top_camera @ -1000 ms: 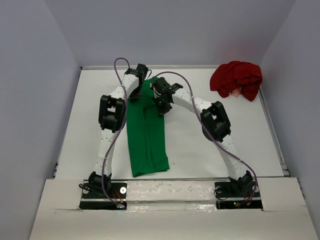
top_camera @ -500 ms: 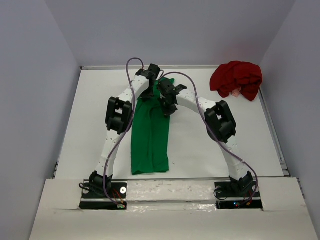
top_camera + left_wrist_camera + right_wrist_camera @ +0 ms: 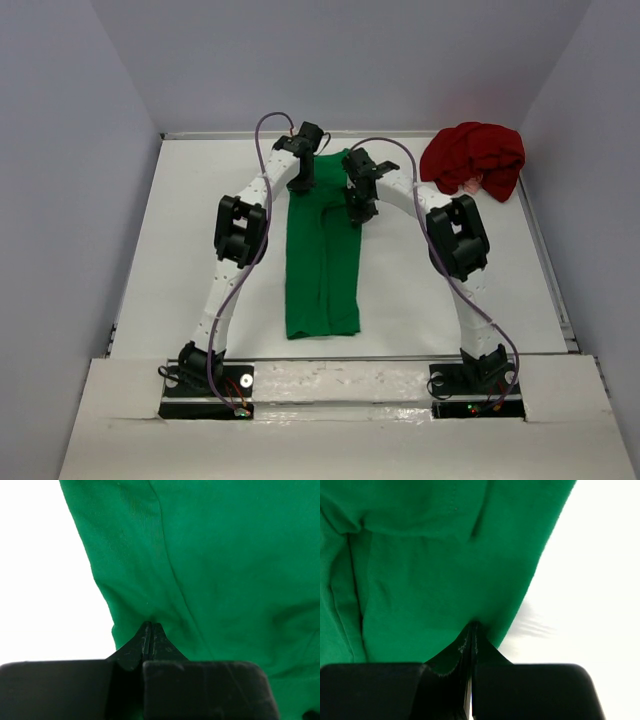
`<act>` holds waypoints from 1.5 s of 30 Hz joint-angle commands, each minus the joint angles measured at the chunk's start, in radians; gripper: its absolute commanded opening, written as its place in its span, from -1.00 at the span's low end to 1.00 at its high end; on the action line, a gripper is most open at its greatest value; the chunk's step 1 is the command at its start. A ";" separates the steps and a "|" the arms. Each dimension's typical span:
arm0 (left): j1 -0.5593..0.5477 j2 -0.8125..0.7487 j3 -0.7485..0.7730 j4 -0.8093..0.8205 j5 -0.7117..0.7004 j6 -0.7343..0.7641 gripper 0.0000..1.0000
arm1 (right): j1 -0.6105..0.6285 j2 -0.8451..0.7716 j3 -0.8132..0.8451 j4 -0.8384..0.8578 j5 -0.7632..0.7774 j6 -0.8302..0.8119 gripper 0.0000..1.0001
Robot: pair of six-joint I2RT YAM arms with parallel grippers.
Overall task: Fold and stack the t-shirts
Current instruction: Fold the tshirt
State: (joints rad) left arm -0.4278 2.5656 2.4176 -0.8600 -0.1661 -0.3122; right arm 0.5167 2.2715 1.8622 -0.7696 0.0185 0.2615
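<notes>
The green t-shirt [image 3: 322,260] lies as a long folded strip down the middle of the white table. My left gripper [image 3: 301,186] is shut on its left edge, short of the far end, and the cloth [image 3: 210,560] is pinched at the fingertips. On the right edge, about a third of the way down from the far end, my right gripper [image 3: 357,213] is shut too, with green fabric [image 3: 430,565] caught between its tips. The dark red t-shirt [image 3: 472,160] sits crumpled in a heap at the far right corner, away from both grippers.
Grey walls close in the table [image 3: 180,250] on three sides. A raised rail [image 3: 545,255] runs along its right edge. Both arm bases [image 3: 205,378] stand at the near edge.
Both grippers have dragged the green t-shirt to the right across the table, holding its side edges. The strip now lies straighter. The red t-shirt has not moved.
</notes>
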 commanded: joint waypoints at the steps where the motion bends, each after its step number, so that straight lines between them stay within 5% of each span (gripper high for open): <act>1: -0.011 -0.013 0.017 0.039 0.048 0.016 -1.00 | -0.049 0.012 -0.020 -0.030 0.037 -0.039 -1.00; 15: -0.011 -0.079 0.009 0.044 -0.026 0.021 -1.00 | -0.073 0.077 0.084 -0.094 0.002 -0.107 -1.00; 20: -0.015 -0.169 -0.043 0.064 -0.146 -0.004 -1.00 | -0.063 -0.027 -0.040 0.004 -0.045 -0.139 -1.00; 23: -0.034 -0.248 -0.090 0.093 -0.239 -0.014 -0.89 | -0.063 -0.040 -0.046 0.006 -0.041 -0.159 -0.80; 26: -0.054 -0.326 -0.140 0.127 -0.398 -0.036 -0.47 | -0.063 -0.064 -0.047 0.000 -0.014 -0.165 -0.64; 33: -0.086 -0.430 -0.193 0.095 -0.472 -0.070 -0.26 | -0.018 -0.159 -0.037 -0.013 0.119 -0.174 -0.06; 34: -0.104 -0.456 -0.219 0.087 -0.492 -0.082 -0.07 | -0.006 -0.184 -0.029 -0.034 0.133 -0.173 0.00; 39: -0.160 -0.548 -0.359 0.064 -0.539 -0.119 0.11 | 0.025 -0.305 -0.031 -0.111 0.207 -0.128 0.11; 43: -0.169 -0.657 -0.547 0.068 -0.392 -0.183 0.08 | 0.034 -0.475 -0.191 -0.081 0.149 -0.048 0.14; 45: -0.169 -0.822 -0.825 0.177 -0.238 -0.191 0.07 | 0.034 -0.632 -0.468 0.019 0.048 0.002 0.15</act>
State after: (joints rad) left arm -0.6010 1.9728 1.8935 -0.7582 -0.5957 -0.4370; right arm 0.5465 1.8488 1.6684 -0.8097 0.1581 0.1711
